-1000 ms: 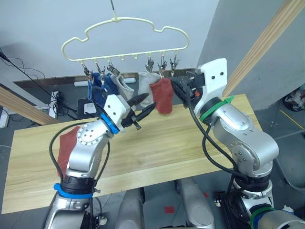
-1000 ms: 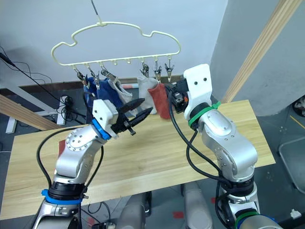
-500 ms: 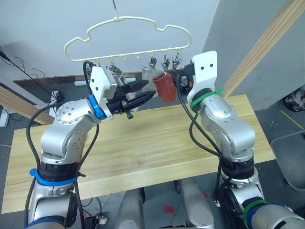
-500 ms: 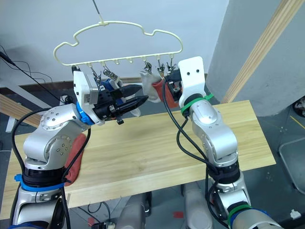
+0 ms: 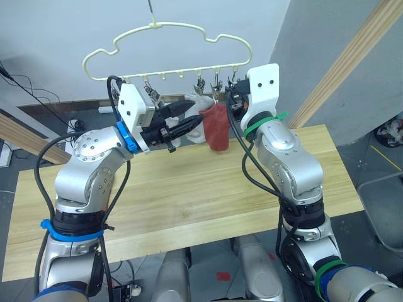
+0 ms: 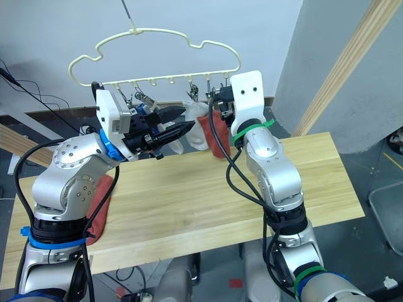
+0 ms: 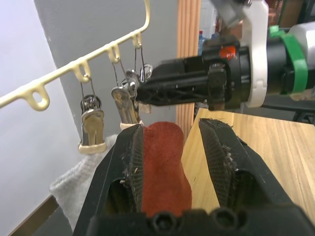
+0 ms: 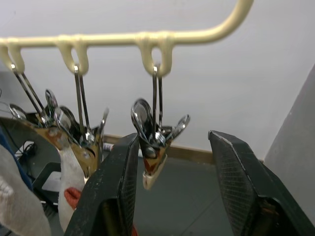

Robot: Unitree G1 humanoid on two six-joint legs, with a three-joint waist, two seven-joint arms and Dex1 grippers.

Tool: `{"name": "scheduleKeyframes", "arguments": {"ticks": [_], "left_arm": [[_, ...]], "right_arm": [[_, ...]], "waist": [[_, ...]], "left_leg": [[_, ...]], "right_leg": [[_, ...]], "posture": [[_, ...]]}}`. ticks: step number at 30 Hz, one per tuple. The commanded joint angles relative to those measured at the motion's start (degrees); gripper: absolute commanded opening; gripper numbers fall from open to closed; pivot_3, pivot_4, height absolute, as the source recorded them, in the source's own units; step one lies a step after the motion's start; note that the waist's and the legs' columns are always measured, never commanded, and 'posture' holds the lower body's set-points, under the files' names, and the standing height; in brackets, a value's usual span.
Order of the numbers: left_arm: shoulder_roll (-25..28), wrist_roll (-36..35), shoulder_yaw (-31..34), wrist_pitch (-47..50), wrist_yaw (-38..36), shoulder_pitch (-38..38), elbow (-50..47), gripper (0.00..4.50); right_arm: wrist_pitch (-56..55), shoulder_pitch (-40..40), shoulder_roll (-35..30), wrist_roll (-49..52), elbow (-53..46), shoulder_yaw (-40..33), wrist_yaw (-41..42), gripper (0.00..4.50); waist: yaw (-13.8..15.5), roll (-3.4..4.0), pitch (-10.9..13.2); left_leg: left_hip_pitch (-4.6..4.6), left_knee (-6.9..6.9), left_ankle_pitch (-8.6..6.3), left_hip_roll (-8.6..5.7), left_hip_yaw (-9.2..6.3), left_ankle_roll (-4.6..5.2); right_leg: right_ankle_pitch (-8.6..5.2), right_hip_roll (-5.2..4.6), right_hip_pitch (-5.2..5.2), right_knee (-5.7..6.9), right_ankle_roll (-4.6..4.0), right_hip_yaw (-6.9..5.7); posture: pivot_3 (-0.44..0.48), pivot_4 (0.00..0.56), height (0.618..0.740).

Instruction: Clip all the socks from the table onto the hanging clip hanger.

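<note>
Now I see my right gripper (image 8: 172, 162) has shifted sideways since a second ago, beside the hanging rust-red sock (image 5: 215, 128) up at the clip hanger's (image 5: 165, 51) rail; its fingers stand wide apart with an empty end clip (image 8: 153, 147) dangling between them, nothing gripped. My left gripper (image 7: 176, 147) has swung up from over the table (image 5: 201, 195) to the same sock, jaws spread to either side of the red fabric without closing on it. Just beyond its tips hangs a light grey sock (image 6: 200, 132), with a blue sock (image 6: 135, 113) partly hidden behind the wrist. A second rust-red sock (image 6: 99, 207) lies on the table below my left elbow. The slanted wooden rail (image 5: 343, 63) stands well clear of my right gripper.
</note>
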Motion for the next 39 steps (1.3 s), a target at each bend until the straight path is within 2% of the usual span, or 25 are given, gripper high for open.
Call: {"name": "scheduleKeyframes", "arguments": {"ticks": [1, 14, 27, 39], "left_arm": [[-0.3, 0.5, 0.1, -1.6, -0.1, -0.5, -1.2, 1.99], [-0.6, 1.5, -0.2, -2.4, -0.6, 0.0, -1.0, 1.99], [-0.7, 2.7, -0.6, -3.6, -1.3, 0.2, -0.2, 1.99], [-1.0, 3.5, -0.8, -4.3, -1.6, 0.3, 0.1, 1.99]], "right_arm": [[-2.0, -1.7, 1.5, -1.1, -0.7, -1.1, -1.3, 2.31], [1.1, -3.9, 9.3, -0.9, 0.2, -4.5, -7.0, 2.31], [4.3, -5.2, 14.5, 1.3, -1.6, -5.8, -12.9, 2.31], [4.4, -5.6, 13.9, 6.0, -2.3, -3.7, -12.4, 2.31]], "waist": [[0.0, 0.0, 0.0], [0.0, 0.0, 0.0], [0.0, 0.0, 0.0], [-0.1, 0.0, 0.0]], "left_leg": [[0.0, 0.0, 0.0, 0.0, 0.0, 0.0], [0.0, 0.0, 0.0, 0.0, -0.01, 0.0], [0.0, 0.0, 0.0, 0.0, -0.01, 0.0], [0.0, 0.01, 0.0, 0.0, -0.01, 0.0]], "right_leg": [[0.0, 0.0, 0.0, 0.0, 0.0, 0.0], [0.01, -0.01, -0.02, 0.04, -0.01, 0.0], [0.01, -0.02, -0.02, 0.06, -0.01, 0.0], [0.01, -0.02, -0.02, 0.07, -0.02, 0.0]], "posture": [[-0.146, 0.36, 0.74], [-0.149, 0.358, 0.74], [-0.154, 0.35, 0.74], [-0.155, 0.345, 0.74]]}}
